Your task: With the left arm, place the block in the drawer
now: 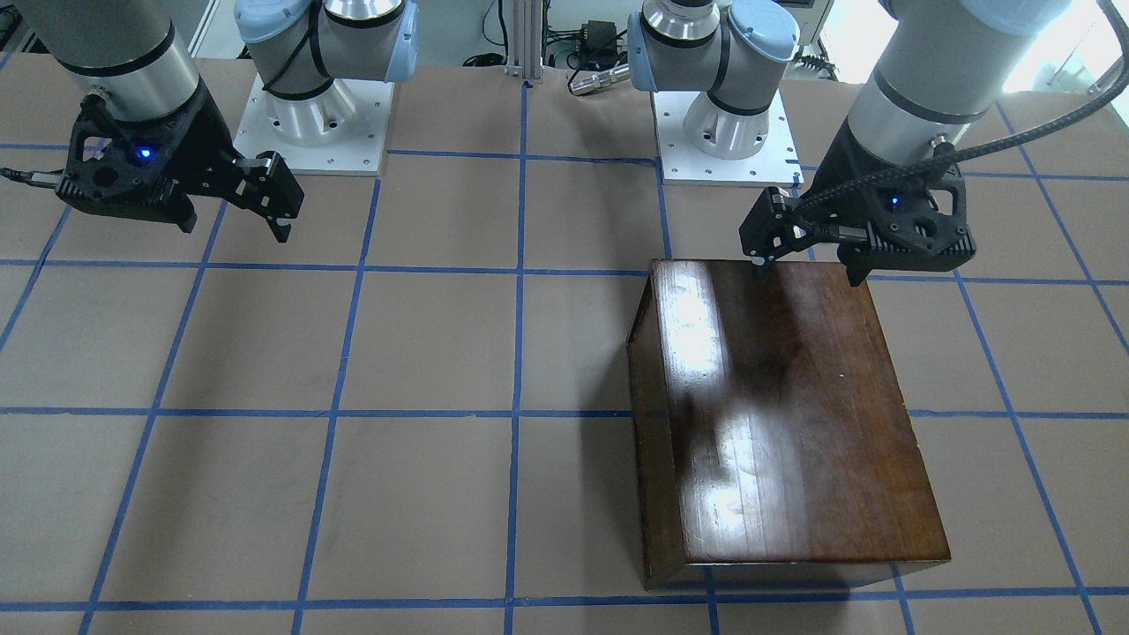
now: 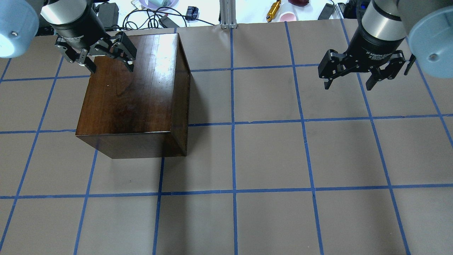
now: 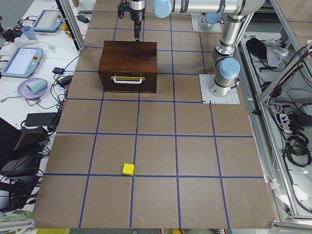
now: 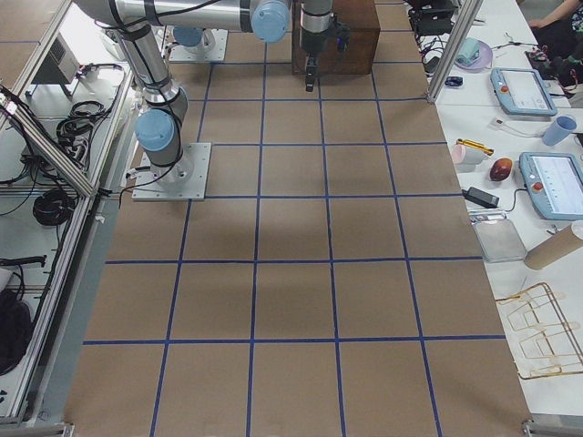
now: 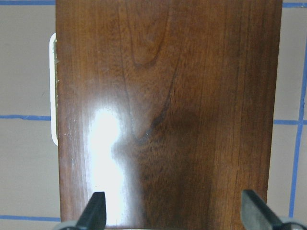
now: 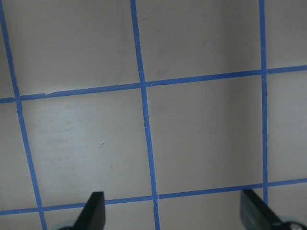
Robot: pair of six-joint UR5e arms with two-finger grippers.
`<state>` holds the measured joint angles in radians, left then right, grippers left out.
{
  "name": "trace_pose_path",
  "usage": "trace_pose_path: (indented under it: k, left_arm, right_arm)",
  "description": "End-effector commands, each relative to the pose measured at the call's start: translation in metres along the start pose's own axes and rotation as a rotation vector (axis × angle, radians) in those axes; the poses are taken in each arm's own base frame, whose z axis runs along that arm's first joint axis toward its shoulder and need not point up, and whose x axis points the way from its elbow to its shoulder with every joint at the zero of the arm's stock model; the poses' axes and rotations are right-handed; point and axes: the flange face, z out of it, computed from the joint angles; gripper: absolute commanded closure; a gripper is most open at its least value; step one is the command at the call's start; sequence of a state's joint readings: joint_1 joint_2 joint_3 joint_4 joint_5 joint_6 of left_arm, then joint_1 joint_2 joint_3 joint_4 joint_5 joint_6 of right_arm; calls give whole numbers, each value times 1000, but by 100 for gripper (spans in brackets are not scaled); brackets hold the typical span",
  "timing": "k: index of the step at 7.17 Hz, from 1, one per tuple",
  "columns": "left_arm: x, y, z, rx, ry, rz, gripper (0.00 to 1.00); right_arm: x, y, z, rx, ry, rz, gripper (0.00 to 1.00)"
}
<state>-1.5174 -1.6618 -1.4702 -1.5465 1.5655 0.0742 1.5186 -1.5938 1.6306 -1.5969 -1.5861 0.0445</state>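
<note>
Dark-brown glossy cabinet [image 2: 131,95] sits on the paper-covered table [image 2: 269,156], which has a blue tape grid. Drawer [image 3: 127,78] is pushed in, front flush w/ cabinet face, pale handle [image 3: 127,79] across it. Nothing of the drawer's inside shows, so contents can't be told. Block [image 3: 128,169], small and yellow, isn't in the drawer: it lies on the table well out from the cabinet's drawer face, roughly in line w/ it, right at a tape line, nothing touching it. Left arm [image 1: 917,88], w/ braided cable off its wrist, hangs over the cabinet top toward the robot's side. Its jaws are spread wide, pointing down, holding nothing, tips well above the wood as far as can be judged. Left wrist view has the cabinet top filling the picture, both fingertips [image 5: 96,211] far apart at the bottom and a strip of handle past the left edge. Right arm [image 2: 382,28] is well apart from the cabinet, over bare table. Its jaws are also wide open and empty, w/ only paper and tape under them in the wrist view. Off the table edge, beside the cabinet on the side away from the robot, a lilac dish [image 3: 24,90] has a pale teal cup [image 3: 36,87] lying in it.
</note>
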Motion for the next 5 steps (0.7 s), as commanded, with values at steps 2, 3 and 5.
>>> trace_pose_path:
  k: [2, 3, 5]
  left_arm:
    - [0, 1, 0, 0, 4, -1, 0]
    - [-1, 2, -2, 3, 4, -2, 0]
    - [-3, 4, -6, 9, 3, -7, 0]
  right_arm:
    - [0, 0, 0, 0, 0, 0, 0]
    - [0, 0, 0, 0, 0, 0, 0]
    - [0, 0, 0, 0, 0, 0, 0]
